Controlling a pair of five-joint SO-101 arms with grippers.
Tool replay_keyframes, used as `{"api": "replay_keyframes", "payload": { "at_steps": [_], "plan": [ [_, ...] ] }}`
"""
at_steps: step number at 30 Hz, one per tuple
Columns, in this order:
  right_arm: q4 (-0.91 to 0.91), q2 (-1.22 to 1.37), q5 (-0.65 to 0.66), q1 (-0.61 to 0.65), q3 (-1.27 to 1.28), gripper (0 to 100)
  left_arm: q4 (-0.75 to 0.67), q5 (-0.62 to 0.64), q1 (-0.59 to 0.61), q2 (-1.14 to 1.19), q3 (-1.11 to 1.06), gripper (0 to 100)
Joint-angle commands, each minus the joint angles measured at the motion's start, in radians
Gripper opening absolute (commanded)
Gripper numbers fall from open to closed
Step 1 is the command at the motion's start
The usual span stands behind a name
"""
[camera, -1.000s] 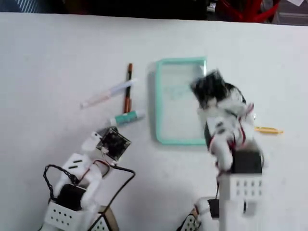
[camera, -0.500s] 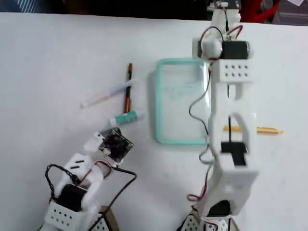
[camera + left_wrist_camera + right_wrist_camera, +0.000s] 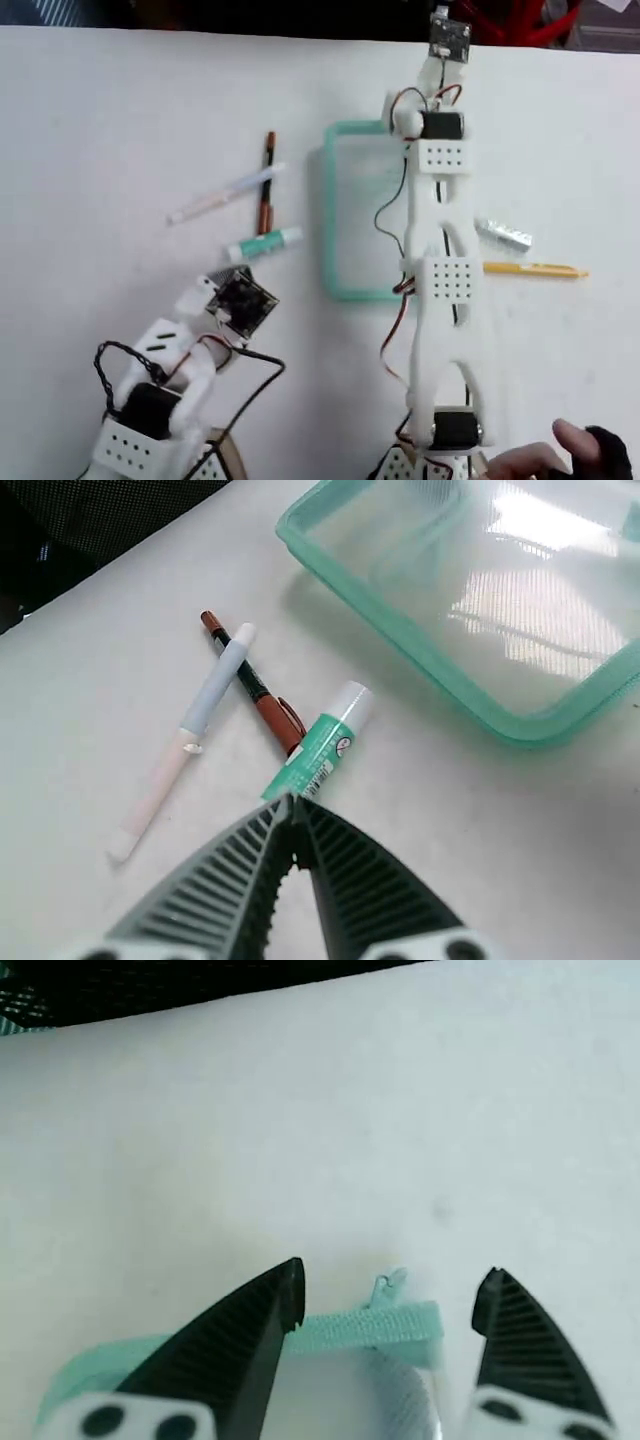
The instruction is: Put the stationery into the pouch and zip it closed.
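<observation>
The clear pouch with teal trim (image 3: 355, 215) lies flat mid-table. My right arm (image 3: 440, 230) stretches along its right side to the far right corner. There my right gripper (image 3: 392, 1290) is open, its fingers on either side of the teal zipper pull (image 3: 390, 1282) without touching it. Left of the pouch lie a brown pen (image 3: 267, 185), a pale pen (image 3: 225, 195) crossing it, and a teal glue stick (image 3: 262, 244). My left gripper (image 3: 296, 810) is shut and empty, just short of the glue stick (image 3: 322, 742). A yellow pen (image 3: 535, 269) and a small silver item (image 3: 503, 234) lie right of the pouch.
A person's hand (image 3: 585, 452) rests at the near right edge beside the right arm's base. The table's far edge (image 3: 200, 32) borders a dark background. Open white tabletop lies to the far left and far right.
My right arm went from folded over the pouch to stretched out to its far right corner, uncovering the silver item. A hand appeared at the near right. The left arm stayed put.
</observation>
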State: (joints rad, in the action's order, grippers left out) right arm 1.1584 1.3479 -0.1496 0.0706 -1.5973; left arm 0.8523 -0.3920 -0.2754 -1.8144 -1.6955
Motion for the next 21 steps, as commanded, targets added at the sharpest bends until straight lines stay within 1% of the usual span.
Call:
{"api": "replay_keyframes", "payload": {
  "at_steps": [1,9,10,13,14,19,21],
  "plan": [
    [-0.05,-0.001,-0.008,-0.03,-0.04,27.7,-0.017,-0.005,-0.015,-0.01,0.005,2],
    [-0.061,-0.005,-0.005,-0.054,0.009,27.6,-0.017,-0.005,-0.015,-0.01,0.005,2],
    [-0.059,-0.005,0.018,-0.054,0.012,27.6,-0.017,-0.005,-0.015,-0.01,0.005,2],
    [-0.008,0.001,0.187,-0.047,0.014,27.6,-0.017,-0.005,-0.015,-0.01,0.005,2],
    [0.008,0.004,0.221,-0.044,0.014,27.6,-0.017,-0.005,-0.015,-0.01,0.005,2],
    [0.142,-0.018,0.236,-0.051,0.002,27.5,-0.017,-0.005,-0.015,-0.01,0.005,2],
    [0.219,-0.045,0.292,-0.045,0.012,25.7,-0.017,-0.005,-0.015,-0.01,0.005,2]
  ]
}}
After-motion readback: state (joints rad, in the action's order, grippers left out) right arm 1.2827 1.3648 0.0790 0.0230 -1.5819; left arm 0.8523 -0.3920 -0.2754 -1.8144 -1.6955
